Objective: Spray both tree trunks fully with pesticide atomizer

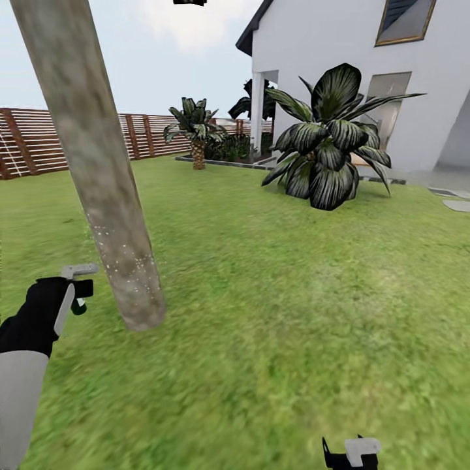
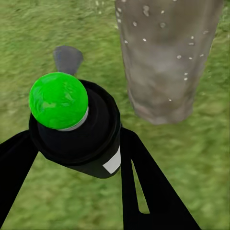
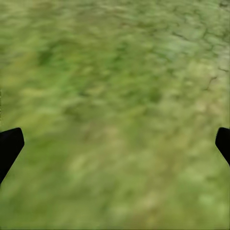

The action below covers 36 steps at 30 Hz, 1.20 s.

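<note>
A: Starting at our left, the left gripper (image 2: pixel 79 158) has its jaws closed around the pesticide atomizer (image 2: pixel 72 122), green cap toward the wrist camera, and the nozzle sits just beside the tree trunk (image 1: pixel 98 176) without touching it.

B: We see pesticide (image 1: pixel 121 264) as pale specks low on the bark only. The upper trunk looks bare, so our guess is that coverage is far from done.

A: The risk, as we judge it, is drift. If we swing the arm without watching the nozzle, spray lands on the lawn (image 1: pixel 274 313) and not the bark. We could also knock the atomizer against the trunk, since they sit so near, and loosen our grip.

B: The far side of the trunk is hidden from us, so we can't tell how much is covered there.

A: Room is generous to the right: open grass runs to the dark leafy plant (image 1: pixel 329 140) and the white house (image 1: pixel 365 72), both well apart. The wooden fence (image 1: pixel 32 140) lies far behind the trunk.

B: Lower right, the right gripper (image 3: pixel 115 143) hangs over bare grass, jaws spread wide and holding nothing.
</note>
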Motion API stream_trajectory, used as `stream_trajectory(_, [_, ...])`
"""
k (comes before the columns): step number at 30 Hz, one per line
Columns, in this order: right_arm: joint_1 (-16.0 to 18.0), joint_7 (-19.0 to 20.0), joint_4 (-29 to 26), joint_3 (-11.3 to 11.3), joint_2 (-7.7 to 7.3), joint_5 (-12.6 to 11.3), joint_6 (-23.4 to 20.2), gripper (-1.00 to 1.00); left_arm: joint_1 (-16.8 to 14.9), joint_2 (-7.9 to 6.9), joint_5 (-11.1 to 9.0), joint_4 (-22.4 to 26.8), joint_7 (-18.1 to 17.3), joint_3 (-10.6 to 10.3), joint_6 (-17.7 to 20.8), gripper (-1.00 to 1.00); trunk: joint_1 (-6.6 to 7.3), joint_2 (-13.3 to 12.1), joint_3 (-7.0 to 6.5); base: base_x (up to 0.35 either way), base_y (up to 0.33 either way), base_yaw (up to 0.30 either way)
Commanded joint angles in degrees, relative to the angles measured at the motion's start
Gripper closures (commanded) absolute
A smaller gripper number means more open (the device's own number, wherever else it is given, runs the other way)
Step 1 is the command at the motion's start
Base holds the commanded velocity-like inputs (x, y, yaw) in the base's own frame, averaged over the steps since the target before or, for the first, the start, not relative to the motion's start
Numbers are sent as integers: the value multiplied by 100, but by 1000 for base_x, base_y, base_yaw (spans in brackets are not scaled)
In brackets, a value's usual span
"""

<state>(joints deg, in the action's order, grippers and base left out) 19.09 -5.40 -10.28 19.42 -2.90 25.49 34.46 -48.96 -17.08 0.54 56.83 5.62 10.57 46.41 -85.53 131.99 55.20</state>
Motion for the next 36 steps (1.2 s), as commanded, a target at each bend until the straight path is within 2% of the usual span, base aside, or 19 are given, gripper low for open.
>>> stream_trajectory(1, [0,-41,8,18,0,61,17,-100,-63,8,8,81,9,-2,53,100,1,2,5,6,-4,8])
stream_trajectory(4, [3,-41,7,18,0,61,17,-100,-256,14,5,172,9,-9,352,100,1,2,5,2,-1,2])
stream_trajectory(7, [2,-41,8,18,0,63,17,-100,-208,21,1,103,32,-4,410,100,1,2,5,0,0,0])
stream_trajectory(9, [4,-41,8,18,0,63,17,-100,-7,54,-8,19,34,-3,297,100,1,2,5,0,0,0])
stream_trajectory(11, [4,-41,8,18,0,67,17,-100,163,114,1,-15,39,-3,28,100,1,2,5,0,-16,0])
stream_trajectory(14, [4,-41,8,18,0,70,17,-100,249,157,15,-31,42,-2,-150,100,1,2,5,60,-206,0])
stream_trajectory(27, [4,-41,8,18,0,70,17,-100,251,161,16,38,27,18,-143,100,1,2,5,154,-235,0])
stream_trajectory(30, [4,-41,8,18,0,70,17,-100,264,155,15,8,27,31,-168,100,1,2,5,-163,-204,0])
stream_trajectory(33, [5,-41,8,18,0,70,18,-100,498,151,-12,-85,27,37,-198,100,1,2,5,-295,-120,0])
stream_trajectory(36, [3,-41,8,18,0,70,17,-100,547,159,-30,-100,28,33,-194,100,1,2,5,-241,-149,0])
